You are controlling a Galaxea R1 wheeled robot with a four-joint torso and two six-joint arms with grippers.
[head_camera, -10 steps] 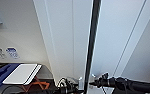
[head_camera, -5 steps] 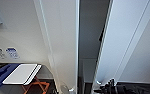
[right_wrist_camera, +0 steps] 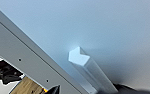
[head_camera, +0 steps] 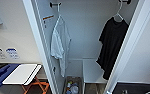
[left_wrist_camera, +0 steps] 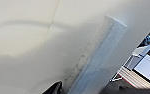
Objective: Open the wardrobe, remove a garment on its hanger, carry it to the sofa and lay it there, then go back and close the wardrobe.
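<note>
Jaws are open on both arms. Both wardrobe (head_camera: pixel 38 45) doors stand open; the black garment (head_camera: pixel 112 47) hangs inside on its hanger (head_camera: pixel 119 15), untaken.

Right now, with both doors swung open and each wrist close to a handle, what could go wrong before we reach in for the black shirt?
1. The white T-shirt hangs on a like hook beside the black T-shirt; a reach could take the wrong one.
2. The black T-shirt's hanger sits on a high hook close to the right door; the arm could knock that door.
3. A bin of bottles sits on the wardrobe floor; a dropped shirt may land there.
</note>
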